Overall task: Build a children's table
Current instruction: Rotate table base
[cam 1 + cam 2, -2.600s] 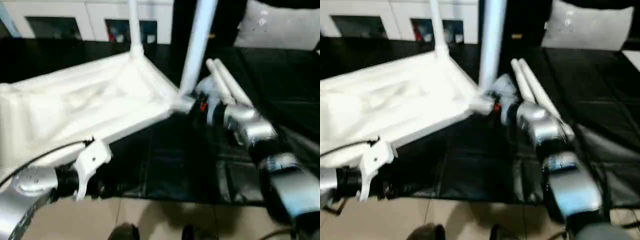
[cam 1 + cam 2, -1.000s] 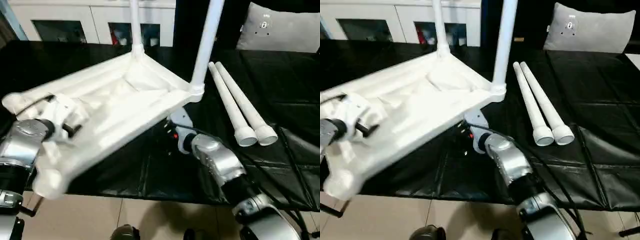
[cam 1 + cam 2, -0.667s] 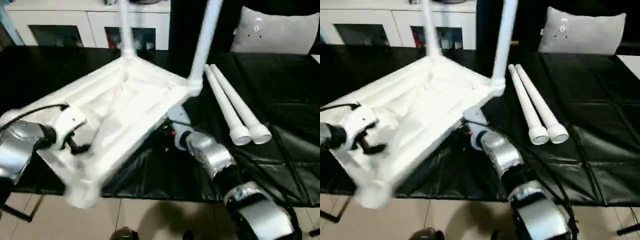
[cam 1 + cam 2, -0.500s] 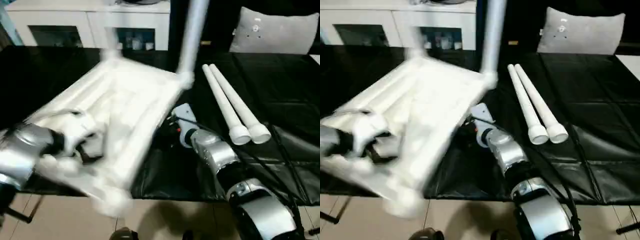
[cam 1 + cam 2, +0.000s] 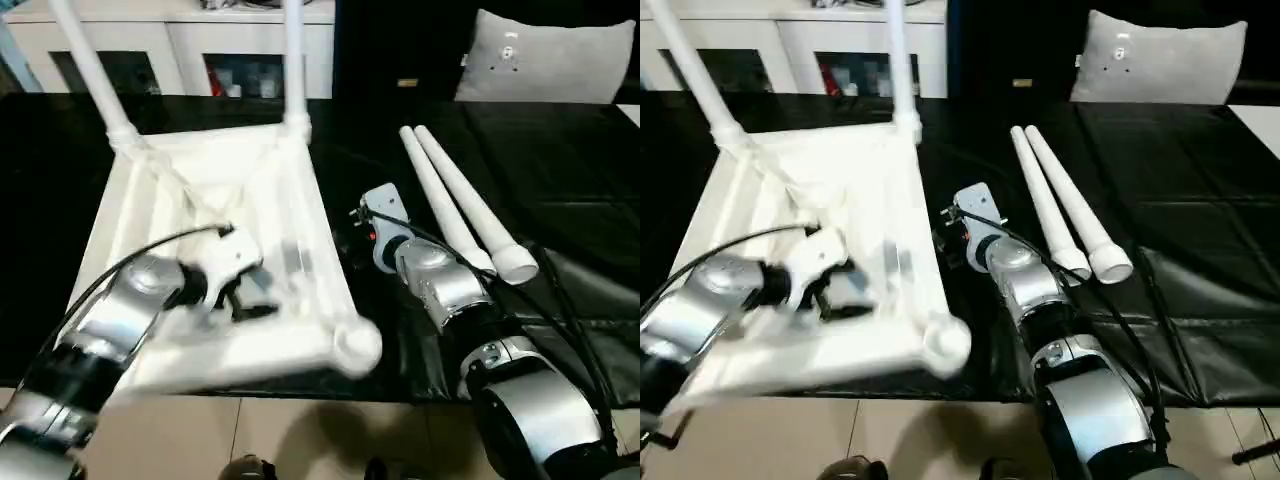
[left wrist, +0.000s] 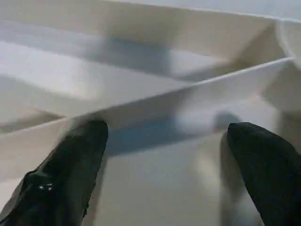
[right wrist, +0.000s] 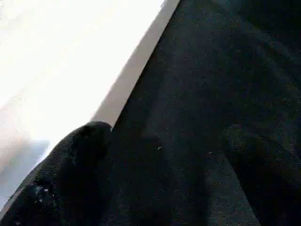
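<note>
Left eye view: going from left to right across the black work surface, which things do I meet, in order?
Left gripper over the upside-down table top → right gripper → two loose legs lying side by side → grey cushion at the far right.

One tabletop; two fitted legs; two loose legs; one grey cushion.
</note>
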### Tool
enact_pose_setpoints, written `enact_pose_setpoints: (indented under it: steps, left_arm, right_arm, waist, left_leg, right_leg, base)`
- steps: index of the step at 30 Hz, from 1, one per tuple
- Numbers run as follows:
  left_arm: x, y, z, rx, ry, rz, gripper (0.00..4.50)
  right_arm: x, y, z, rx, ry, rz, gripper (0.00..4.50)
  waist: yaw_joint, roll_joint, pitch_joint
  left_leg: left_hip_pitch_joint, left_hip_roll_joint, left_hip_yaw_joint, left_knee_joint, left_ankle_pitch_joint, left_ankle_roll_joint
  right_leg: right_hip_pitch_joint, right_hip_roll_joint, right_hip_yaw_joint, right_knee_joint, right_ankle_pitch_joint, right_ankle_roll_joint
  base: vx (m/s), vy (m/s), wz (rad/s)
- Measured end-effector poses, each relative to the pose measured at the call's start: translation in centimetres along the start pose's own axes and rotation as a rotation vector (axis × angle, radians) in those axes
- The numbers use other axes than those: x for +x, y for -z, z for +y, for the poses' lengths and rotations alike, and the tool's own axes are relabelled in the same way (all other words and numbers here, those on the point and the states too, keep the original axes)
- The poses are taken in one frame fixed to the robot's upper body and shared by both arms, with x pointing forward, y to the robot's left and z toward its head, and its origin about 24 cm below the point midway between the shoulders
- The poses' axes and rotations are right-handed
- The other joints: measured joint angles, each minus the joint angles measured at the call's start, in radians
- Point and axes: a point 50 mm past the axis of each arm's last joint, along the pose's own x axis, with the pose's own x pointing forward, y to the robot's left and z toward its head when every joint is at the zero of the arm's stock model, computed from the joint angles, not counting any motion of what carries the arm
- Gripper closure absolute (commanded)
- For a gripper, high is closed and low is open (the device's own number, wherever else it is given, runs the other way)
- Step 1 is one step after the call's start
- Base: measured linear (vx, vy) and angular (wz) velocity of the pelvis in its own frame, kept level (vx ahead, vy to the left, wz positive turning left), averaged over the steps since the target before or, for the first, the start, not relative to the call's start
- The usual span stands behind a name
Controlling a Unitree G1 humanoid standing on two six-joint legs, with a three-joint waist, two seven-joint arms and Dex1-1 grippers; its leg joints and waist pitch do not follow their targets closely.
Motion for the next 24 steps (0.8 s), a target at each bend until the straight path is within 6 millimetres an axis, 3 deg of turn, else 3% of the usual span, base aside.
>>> enact_pose_setpoints:
  steps: [7, 11, 14, 18, 24]
  left_arm:
    - [1.9, -1.9, -0.1, -0.065, -0.105, -0.169, 0.02]
    - [2.5, -2.4, -0.3, -0.08, -0.151, -0.22, 0.02]
    - [2.9, -2.5, -0.2, -0.105, -0.243, -0.253, 0.02]
    - [2.0, -2.8, 0.5, -0.133, -0.3, -0.306, 0.02]
    - [0.4, -3.9, -1.7, -0.131, -0.121, -0.399, 0.02]
  right_arm:
    - [-2.3, -3.4, -3.3, 0.021, 0.072, -0.169, 0.0]
    - [-3.1, -3.6, -4.9, 0.037, 0.179, -0.165, 0.0]
    - [-3.6, -2.9, -5.6, 0.078, 0.208, -0.041, 0.0]
    - [-3.8, -1.9, -6.3, 0.112, 0.244, 0.083, 0.0]
    - [-4.0, -2.5, -8.2, 0.123, 0.287, 0.172, 0.0]
  waist:
    - [0.009, -0.001, 0.0]
    - [0.012, 0.0, -0.001]
    - [0.01, 0.0, -0.001]
    - [0.002, 0.002, -0.001]
    - [-0.002, 0.006, -0.004]
  left_leg:
    - [-0.002, 0.0, 0.0, 0.0, 0.0, 0.001]
    - [-0.003, 0.0, 0.0, 0.0, 0.0, 0.001]
    - [-0.003, 0.0, 0.0, 0.0, 0.0, 0.0]
    - [-0.002, 0.0, 0.0, 0.001, 0.0, 0.0]
    - [-0.003, 0.001, 0.0, 0.0, 0.0, 0.0]
  right_leg:
    - [0.0, 0.0, 0.0, -0.001, 0.002, -0.003]
    - [-0.002, 0.0, 0.0, -0.001, 0.002, -0.003]
    - [-0.001, 0.0, -0.001, -0.001, 0.002, -0.003]
    - [-0.001, 0.0, -0.001, -0.001, 0.0, 0.0]
    - [-0.002, 0.0, -0.002, 0.0, 0.002, -0.004]
  base:
    - [0.0, 0.0, 0.0]
    - [0.0, 0.0, 0.0]
    - [0.0, 0.0, 0.0]
    - [0.0, 0.0, 0.0]
    - [0.0, 0.0, 0.0]
